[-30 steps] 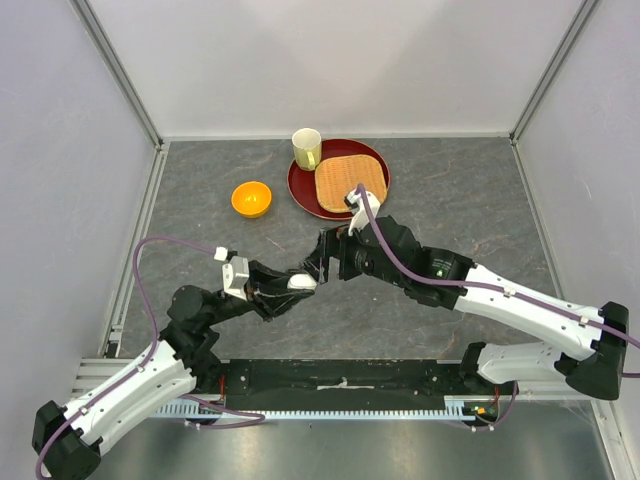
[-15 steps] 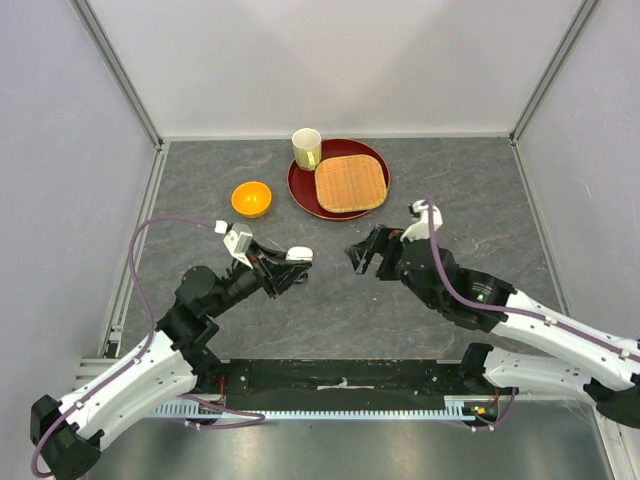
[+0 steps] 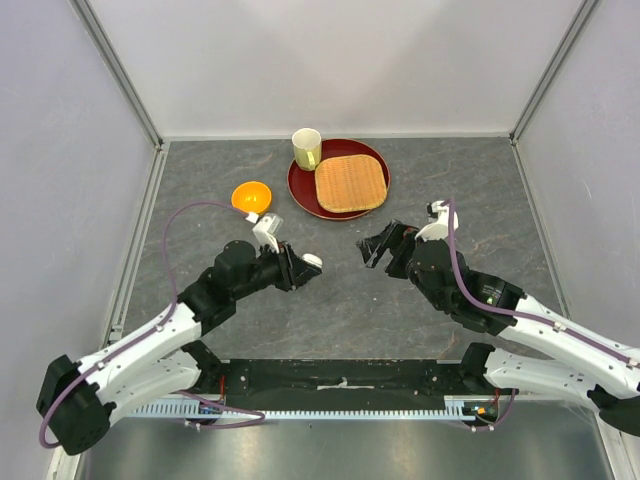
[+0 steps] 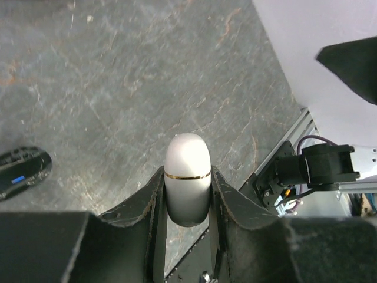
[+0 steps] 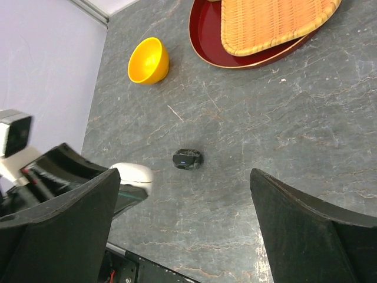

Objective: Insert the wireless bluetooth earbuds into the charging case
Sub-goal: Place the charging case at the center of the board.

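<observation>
So the white charging case (image 4: 187, 177) is closed, gold seam showing, and clamped between the left gripper (image 3: 300, 266) fingers, off the table. That arm reaches out to mid-table, pointing right. The right gripper (image 3: 375, 246) faces it across a gap with its jaws wide apart and nothing in them. A small black pod with a blue light (image 5: 188, 159) lies on the table beneath the left gripper. The orange bowl (image 5: 148, 61) is further back.

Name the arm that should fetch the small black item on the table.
Right: the right jaws stand open and empty, the black item in view between them; the left jaws are shut on the white case.
</observation>
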Tool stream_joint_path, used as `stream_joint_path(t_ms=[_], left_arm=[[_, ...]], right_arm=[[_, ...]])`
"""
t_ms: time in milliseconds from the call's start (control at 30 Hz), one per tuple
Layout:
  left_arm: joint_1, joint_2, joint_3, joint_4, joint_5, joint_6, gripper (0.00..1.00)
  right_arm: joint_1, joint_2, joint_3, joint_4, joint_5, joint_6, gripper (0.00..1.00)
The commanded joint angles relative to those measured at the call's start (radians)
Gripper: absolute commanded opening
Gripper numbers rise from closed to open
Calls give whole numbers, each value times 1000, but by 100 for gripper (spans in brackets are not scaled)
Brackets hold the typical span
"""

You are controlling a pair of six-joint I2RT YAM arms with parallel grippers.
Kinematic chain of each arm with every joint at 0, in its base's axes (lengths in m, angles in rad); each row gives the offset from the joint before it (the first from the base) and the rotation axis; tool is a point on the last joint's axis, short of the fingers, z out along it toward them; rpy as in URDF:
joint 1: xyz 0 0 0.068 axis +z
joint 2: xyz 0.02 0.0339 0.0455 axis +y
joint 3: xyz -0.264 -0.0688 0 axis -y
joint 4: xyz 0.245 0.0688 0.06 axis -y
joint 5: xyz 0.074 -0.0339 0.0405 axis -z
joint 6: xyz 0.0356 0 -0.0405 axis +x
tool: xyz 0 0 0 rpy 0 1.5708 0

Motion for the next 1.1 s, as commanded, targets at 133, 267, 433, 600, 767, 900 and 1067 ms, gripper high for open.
stream_joint_path(t_ms=[133, 267, 433, 600, 767, 900, 1067], left_arm=[[2, 156, -18, 78, 61, -235, 2], [1, 257, -33, 118, 70, -272, 2], [-2, 356, -42, 208, 58, -320, 2], [-4, 451, -15, 274, -3, -322, 2], [-22, 614, 113, 254, 56, -323, 2], [-74, 638, 88, 288, 0, -361, 2], [-108, 695, 58, 328, -28, -423, 2]], right_arm=[[-6, -4, -15, -25, -41, 22, 98], [-6, -9, -20, -31, -45, 19, 98], [-7, 8, -16, -30, -57, 17, 98], [-9, 14, -11, -33, -64, 17, 98], [-10, -1, -17, -41, -48, 17, 98], [-9, -27, -37, -56, -27, 34, 98], [-15, -55, -60, -61, -2, 39, 98]])
